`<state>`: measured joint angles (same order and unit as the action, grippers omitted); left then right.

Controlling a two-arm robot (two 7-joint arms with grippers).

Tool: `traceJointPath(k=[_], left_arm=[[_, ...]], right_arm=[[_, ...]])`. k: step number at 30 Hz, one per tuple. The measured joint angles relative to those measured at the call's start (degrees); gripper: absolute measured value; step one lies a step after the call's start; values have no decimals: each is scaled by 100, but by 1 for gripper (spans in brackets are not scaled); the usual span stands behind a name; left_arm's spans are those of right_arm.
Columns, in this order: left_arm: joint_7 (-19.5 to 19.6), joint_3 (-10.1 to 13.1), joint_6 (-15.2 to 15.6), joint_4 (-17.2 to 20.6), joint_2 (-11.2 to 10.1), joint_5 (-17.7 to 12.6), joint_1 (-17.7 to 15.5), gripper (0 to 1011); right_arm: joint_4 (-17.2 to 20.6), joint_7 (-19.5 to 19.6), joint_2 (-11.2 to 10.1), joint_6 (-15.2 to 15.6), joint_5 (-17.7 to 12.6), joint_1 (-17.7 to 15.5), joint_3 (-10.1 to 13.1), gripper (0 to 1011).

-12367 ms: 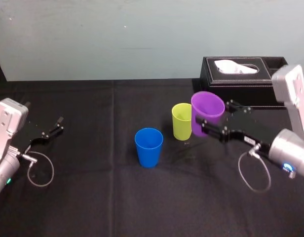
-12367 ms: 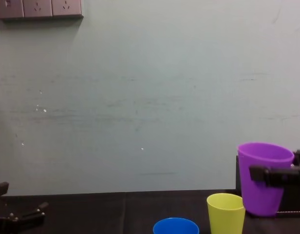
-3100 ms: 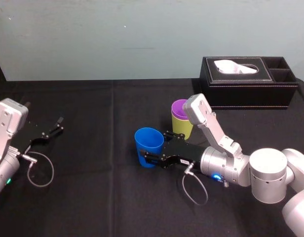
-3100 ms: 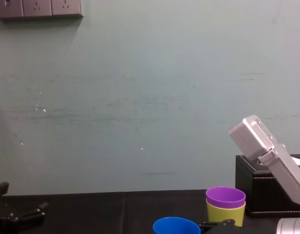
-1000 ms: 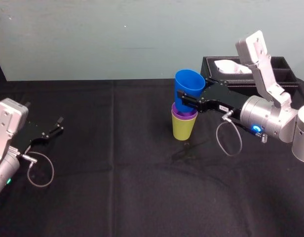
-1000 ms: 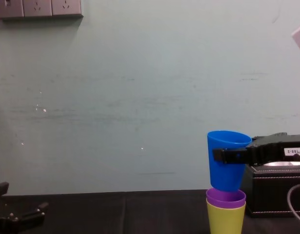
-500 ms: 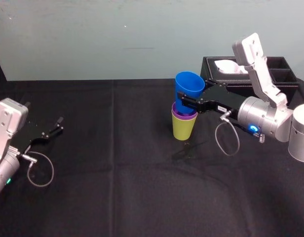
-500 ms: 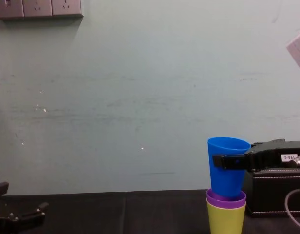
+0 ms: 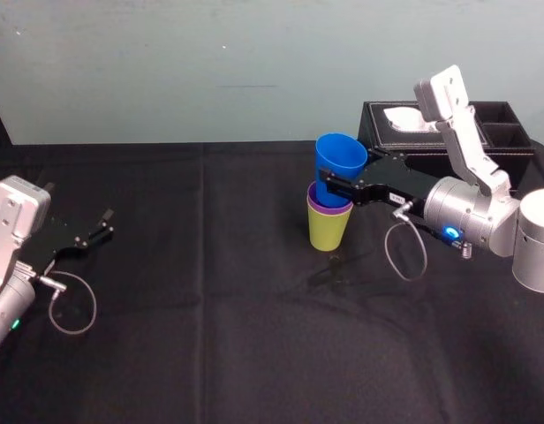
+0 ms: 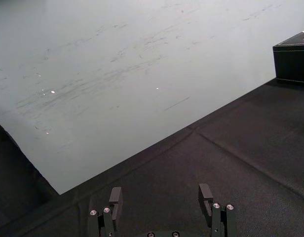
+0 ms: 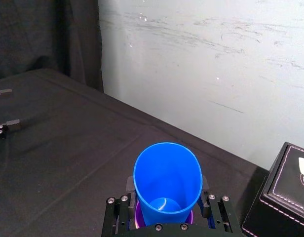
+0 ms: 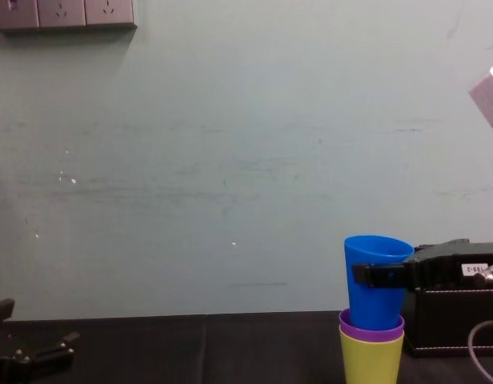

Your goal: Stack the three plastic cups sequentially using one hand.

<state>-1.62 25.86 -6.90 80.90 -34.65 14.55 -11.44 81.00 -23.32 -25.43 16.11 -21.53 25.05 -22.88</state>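
Twelve seconds before, the tapered purple plastic cup (image 12: 371, 324) hung in the right hand (image 9: 330, 187) just right of the tapered yellow-green plastic cup (image 9: 329, 228). It was since set down inside that cup. The tapered blue plastic cup (image 9: 338, 168) had stood alone on the black counter (image 9: 210, 309), nearer and to the left. The same hand clamped it there, lifted it and carried it far and right, over the pair. A second before, it hung tilted, its base just above the purple rim. It then sank lower, still tilted, so that its base sat inside the purple plastic cup.
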Motion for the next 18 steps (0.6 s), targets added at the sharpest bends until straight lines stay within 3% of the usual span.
traceJointPath(k=[10, 18], left_arm=[[0, 0, 0, 0, 0, 0, 0, 1010], [0, 0, 0, 0, 0, 0, 0, 1010]], right_arm=[[-336, -37, 122, -122, 57, 53, -34, 718], [-327, -44, 118, -122, 57, 55, -38, 718]])
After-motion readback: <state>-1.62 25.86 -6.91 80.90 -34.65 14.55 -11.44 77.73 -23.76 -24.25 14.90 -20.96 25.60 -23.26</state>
